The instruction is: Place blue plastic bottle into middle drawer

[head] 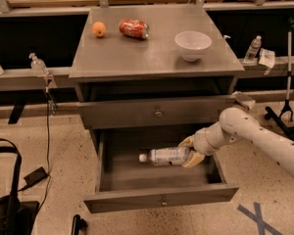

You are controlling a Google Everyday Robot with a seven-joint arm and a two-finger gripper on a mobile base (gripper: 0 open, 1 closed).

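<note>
The blue plastic bottle (164,156) lies on its side, white cap to the left, low inside the open middle drawer (161,197), close to or on its grey floor. My gripper (190,152) comes in from the right on the white arm and is shut on the bottle's right end, one finger above and one below. The drawer is pulled out, its small metal knob at the front centre. The matching drawer front (158,113) one level higher is closed.
On the cabinet top (137,53) stand an orange (99,29), a crushed red can (134,28) and a white bowl (192,44). Small clear bottles stand on side ledges left (38,65) and right (253,47). A black bag (7,204) lies on the floor at left.
</note>
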